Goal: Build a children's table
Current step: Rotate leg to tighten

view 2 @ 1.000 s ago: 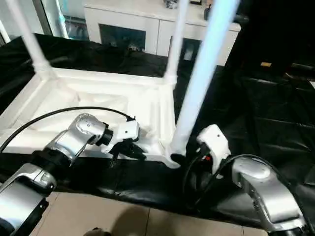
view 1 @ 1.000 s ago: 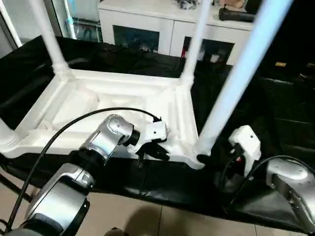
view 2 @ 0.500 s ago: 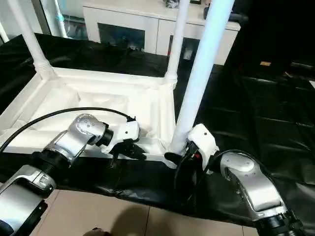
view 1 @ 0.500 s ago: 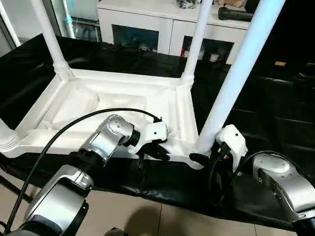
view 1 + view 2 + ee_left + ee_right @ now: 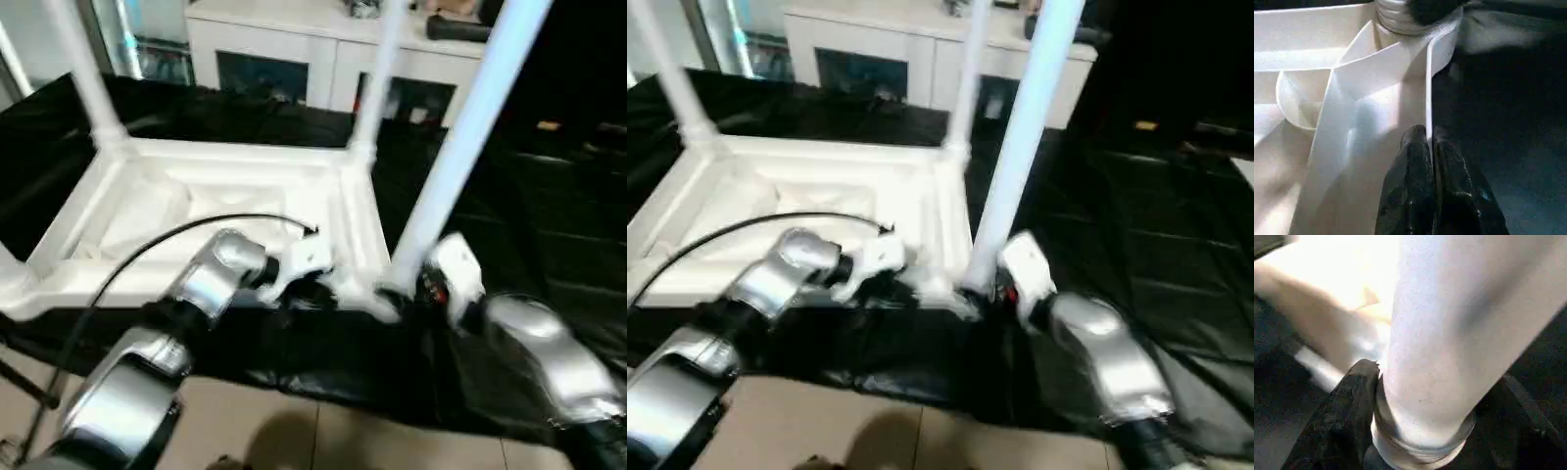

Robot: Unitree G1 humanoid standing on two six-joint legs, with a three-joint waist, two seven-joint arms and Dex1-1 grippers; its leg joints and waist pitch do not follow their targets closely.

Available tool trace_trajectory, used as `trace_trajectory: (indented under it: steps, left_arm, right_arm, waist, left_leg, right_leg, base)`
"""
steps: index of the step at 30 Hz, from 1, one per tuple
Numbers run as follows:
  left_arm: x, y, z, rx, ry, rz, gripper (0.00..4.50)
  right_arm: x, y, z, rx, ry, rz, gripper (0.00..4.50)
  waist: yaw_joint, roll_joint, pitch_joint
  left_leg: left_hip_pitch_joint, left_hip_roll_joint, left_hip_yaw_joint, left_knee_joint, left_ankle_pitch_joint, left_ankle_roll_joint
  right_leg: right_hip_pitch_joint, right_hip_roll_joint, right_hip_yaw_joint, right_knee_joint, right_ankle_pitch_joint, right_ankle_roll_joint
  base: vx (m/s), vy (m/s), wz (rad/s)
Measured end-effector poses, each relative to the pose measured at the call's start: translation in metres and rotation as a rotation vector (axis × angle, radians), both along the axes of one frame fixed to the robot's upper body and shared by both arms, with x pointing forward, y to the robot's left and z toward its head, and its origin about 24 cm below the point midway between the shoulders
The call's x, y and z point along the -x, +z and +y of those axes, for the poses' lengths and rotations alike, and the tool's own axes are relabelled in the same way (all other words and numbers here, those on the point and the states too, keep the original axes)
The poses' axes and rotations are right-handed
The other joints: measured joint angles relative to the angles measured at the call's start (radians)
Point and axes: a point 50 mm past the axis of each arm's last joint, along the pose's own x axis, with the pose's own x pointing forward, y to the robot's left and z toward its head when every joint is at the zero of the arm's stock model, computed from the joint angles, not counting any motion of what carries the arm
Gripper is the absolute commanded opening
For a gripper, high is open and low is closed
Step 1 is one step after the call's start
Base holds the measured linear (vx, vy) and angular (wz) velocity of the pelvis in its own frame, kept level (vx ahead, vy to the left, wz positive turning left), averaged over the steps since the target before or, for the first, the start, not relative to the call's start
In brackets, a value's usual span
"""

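Setting: indoor room, likely home or test lab made up as living space; white cabinet [image 5: 323,59] with glass doors at frame top; black sheet [image 5: 549,225] covers work surface; beige tile floor [image 5: 294,441] at bottom.

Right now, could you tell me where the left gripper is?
The left gripper is shut on the tabletop rim, near the corner socket holding the front right leg.

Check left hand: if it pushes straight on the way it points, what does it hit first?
Likely the ribbed base of the near-right leg in its corner socket. The left hand is pinched on the tabletop's rim, which leads straight there; depth is unclear.
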Motion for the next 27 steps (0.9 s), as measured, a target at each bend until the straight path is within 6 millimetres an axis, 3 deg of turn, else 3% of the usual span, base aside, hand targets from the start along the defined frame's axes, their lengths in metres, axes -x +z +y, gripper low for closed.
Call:
trace_trajectory:
  steps: [6, 12, 20, 21, 23, 24, 27]
  left_arm:
    - [-0.009, 0.001, -0.013, 0.018, 0.177, -0.026, 0.0]
    - [-0.014, 0.001, -0.029, 0.028, 0.29, -0.035, 0.0]
    - [-0.015, 0.001, -0.029, 0.031, 0.304, -0.032, 0.0]
    - [-0.015, 0.001, -0.029, 0.032, 0.303, -0.034, 0.0]
    - [-0.015, 0.001, -0.029, 0.034, 0.3, -0.037, 0.0]
    - [-0.016, 0.001, -0.026, 0.031, 0.307, -0.049, 0.0]
    - [-0.02, 0.003, -0.016, 0.02, 0.353, -0.078, 0.0]
  right_arm:
    - [-0.025, 0.003, 0.022, -0.038, -0.282, 0.005, 2.48]
    - [-0.044, 0.006, 0.044, -0.031, -0.471, 0.031, 2.48]
    - [-0.045, 0.005, 0.045, -0.038, -0.478, 0.018, 2.48]
    - [-0.045, 0.005, 0.045, -0.039, -0.472, 0.013, 2.83]
    - [-0.044, 0.005, 0.041, -0.042, -0.448, 0.005, 2.83]
    - [-0.041, 0.008, 0.043, -0.058, -0.412, -0.012, 3.2]
    - [-0.034, 0.013, 0.049, -0.077, -0.322, -0.042, 3.26]
  waist:
    - [-0.018, 0.0, 0.0]
    - [-0.019, 0.0, 0.0]
    - [-0.018, 0.0, 0.0]
    - [-0.018, 0.0, 0.0]
    - [-0.018, 0.0, 0.0]
    - [-0.022, 0.0, 0.0]
    - [-0.034, -0.001, 0.0]
  left_leg:
    - [-0.002, 0.001, -0.001, -0.001, 0.001, -0.001]
    - [-0.003, 0.0, 0.0, 0.0, 0.001, -0.001]
    - [-0.003, 0.001, 0.0, -0.001, 0.001, -0.001]
    - [-0.003, 0.001, 0.0, -0.001, 0.001, -0.001]
    - [-0.003, 0.001, 0.0, -0.001, 0.001, -0.001]
    - [-0.003, 0.001, 0.0, -0.001, 0.001, -0.001]
    - [-0.001, 0.001, -0.001, -0.001, 0.001, -0.001]
  right_leg:
    - [-0.003, 0.002, 0.0, -0.001, 0.0, 0.002]
    - [-0.003, 0.002, 0.001, -0.004, 0.0, 0.003]
    - [-0.003, 0.002, 0.0, -0.004, -0.001, 0.003]
    - [-0.003, 0.002, 0.001, -0.004, 0.0, 0.003]
    - [-0.003, 0.002, 0.001, -0.004, -0.001, 0.003]
    - [-0.003, 0.002, 0.001, -0.004, -0.001, 0.003]
    - [-0.003, 0.003, 0.001, -0.004, 0.0, 0.004]
  base:
    - [0.0, 0.0, 0.0]
    - [0.0, 0.0, 0.0]
    - [0.0, 0.0, 0.0]
    - [0.0, 0.0, 0.0]
    - [0.0, 0.0, 0.0]
    - [0.0, 0.0, 0.0]
    - [0.0, 0.0, 0.0]
